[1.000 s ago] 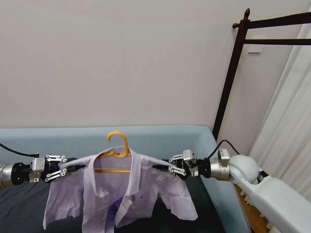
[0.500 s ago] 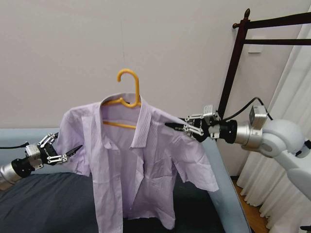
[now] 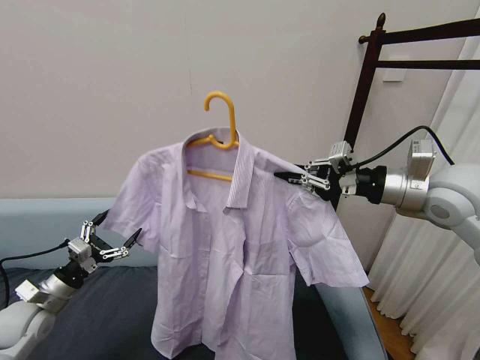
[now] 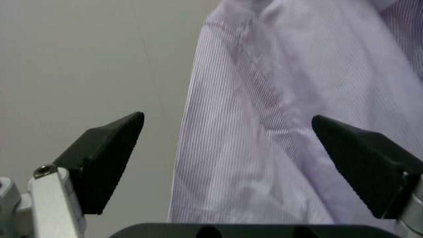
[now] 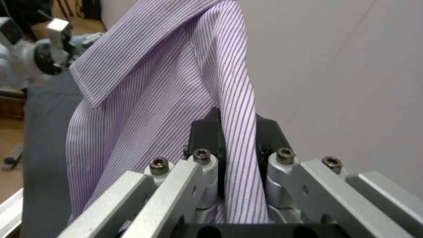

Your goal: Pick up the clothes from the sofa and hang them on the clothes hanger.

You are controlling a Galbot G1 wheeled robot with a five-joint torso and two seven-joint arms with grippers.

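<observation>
A lilac striped shirt [image 3: 232,247] hangs on an orange hanger [image 3: 218,120], held up in the air above the sofa. My right gripper [image 3: 289,177] is shut on the shirt's shoulder, and the right wrist view shows the striped cloth [image 5: 231,124] pinched between its fingers [image 5: 206,141]. My left gripper [image 3: 120,241] stands open low at the left, apart from the shirt's sleeve. In the left wrist view its two dark fingertips [image 4: 109,148] are spread wide with the shirt [image 4: 278,119] beyond them. The dark wooden clothes rack [image 3: 367,82] stands at the right behind my right arm.
The light blue sofa [image 3: 45,225] with a dark seat cushion [image 3: 112,315] runs along the pale wall. White curtains [image 3: 442,255] hang at the far right. A black cable [image 3: 397,146] loops over my right arm.
My right gripper has lifted the shirt and hanger higher and to the right. The left gripper has let go of the sleeve, opened and stayed low at the left.
</observation>
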